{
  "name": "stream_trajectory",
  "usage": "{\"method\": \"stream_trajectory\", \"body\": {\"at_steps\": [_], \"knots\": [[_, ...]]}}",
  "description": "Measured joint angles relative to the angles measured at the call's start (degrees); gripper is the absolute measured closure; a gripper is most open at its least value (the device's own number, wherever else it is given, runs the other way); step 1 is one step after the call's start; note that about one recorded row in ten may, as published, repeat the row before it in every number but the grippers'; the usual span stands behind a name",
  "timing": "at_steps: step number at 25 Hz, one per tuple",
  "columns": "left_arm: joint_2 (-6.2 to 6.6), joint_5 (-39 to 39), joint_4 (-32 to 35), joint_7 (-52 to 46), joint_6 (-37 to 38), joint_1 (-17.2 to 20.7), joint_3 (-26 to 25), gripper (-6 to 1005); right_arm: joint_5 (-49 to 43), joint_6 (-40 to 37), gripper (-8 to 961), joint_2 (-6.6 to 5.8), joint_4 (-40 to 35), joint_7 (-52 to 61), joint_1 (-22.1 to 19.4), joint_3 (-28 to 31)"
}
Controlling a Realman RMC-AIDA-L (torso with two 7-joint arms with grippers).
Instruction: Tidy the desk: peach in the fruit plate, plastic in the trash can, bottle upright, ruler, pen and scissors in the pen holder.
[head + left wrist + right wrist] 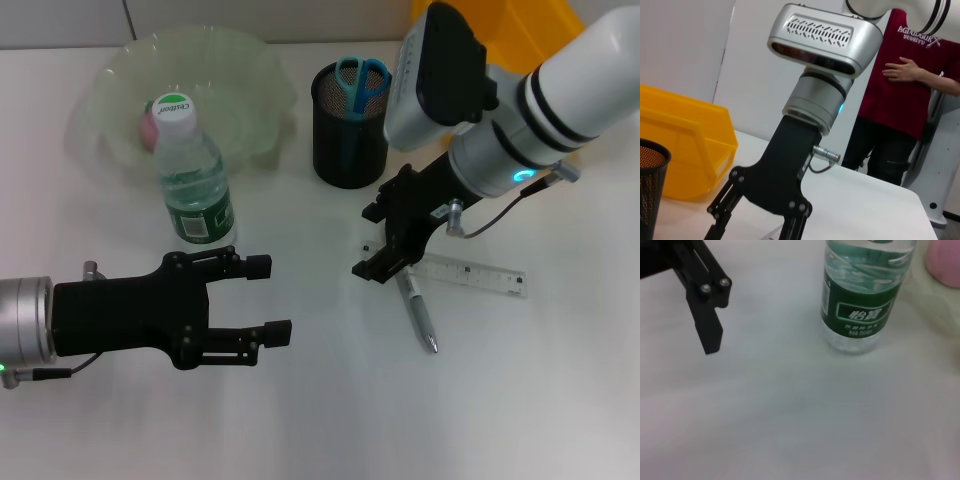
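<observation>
At the lower left of the head view, the left gripper (275, 298) hangs over bare white table (500, 400). Its two black fingers are wide apart and hold nothing. There is lots of open room below it and to its right, all the way to the lower edge of the frame.

In the middle right, the pen (418, 313) lies on the table, pointing down toward the lower right. The clear ruler (470, 273) lies flat just above it, near the pen's top end. The right gripper (377, 245) is low over the top end of the pen and the left end of the ruler. Its jaws are wide open and it has hold of nothing.

Above the left gripper, the bottle (192, 172) stands upright with its white cap on top. It is just beside the rim of the clear fruit plate (255, 90) in the upper left. Something pink, the peach (149, 126), sits in the plate behind the bottle.

At the top middle, the black mesh pen holder (349, 135) stands with the blue scissors (361, 84) in it. A yellow bin (520, 25) sits at the top right edge
</observation>
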Motion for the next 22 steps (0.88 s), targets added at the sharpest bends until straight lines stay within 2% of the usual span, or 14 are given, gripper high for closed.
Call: {"method": "stream_trajectory", "body": {"at_steps": [13,22], "knots": [[-0.11,0.0,0.0,0.3,-0.1,0.1,0.0,153,1.8,4.7,172,0.02,4.7,0.1,0.6,-3.8],[-0.11,0.0,0.0,0.5,-0.1,0.3,0.1,153,1.8,6.3,174,0.11,5.7,0.1,0.7,-4.0]]}}
